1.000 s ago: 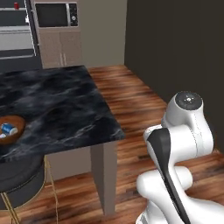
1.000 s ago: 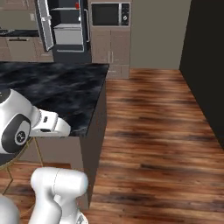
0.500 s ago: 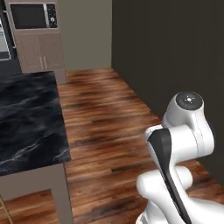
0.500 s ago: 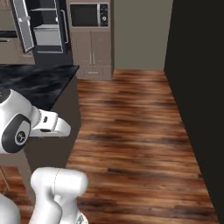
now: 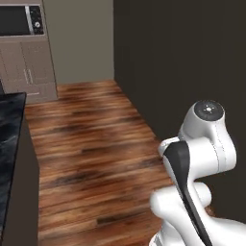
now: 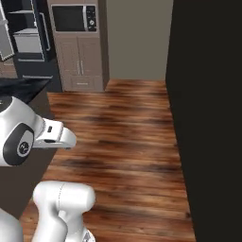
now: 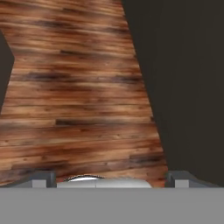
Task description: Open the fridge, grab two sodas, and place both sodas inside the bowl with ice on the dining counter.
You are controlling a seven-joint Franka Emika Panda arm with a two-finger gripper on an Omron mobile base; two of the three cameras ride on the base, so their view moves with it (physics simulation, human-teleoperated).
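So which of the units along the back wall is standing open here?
The dark fridge at the far left of the right base view: its pale shelves show. The wood cabinets under the microwave are shut.

The fridge (image 6: pixel 28 42) and dining counter (image 5: pixel 8 158) are cut off.

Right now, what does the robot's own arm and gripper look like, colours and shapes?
The arm is glossy white with rounded, bulbous segments. A dark grey band runs along one link, and a dark round cap with a small pale centre tops a joint in the left base view. In the right base view a dark disc marks another joint. The gripper shows two small dark grey, blocky fingertips.
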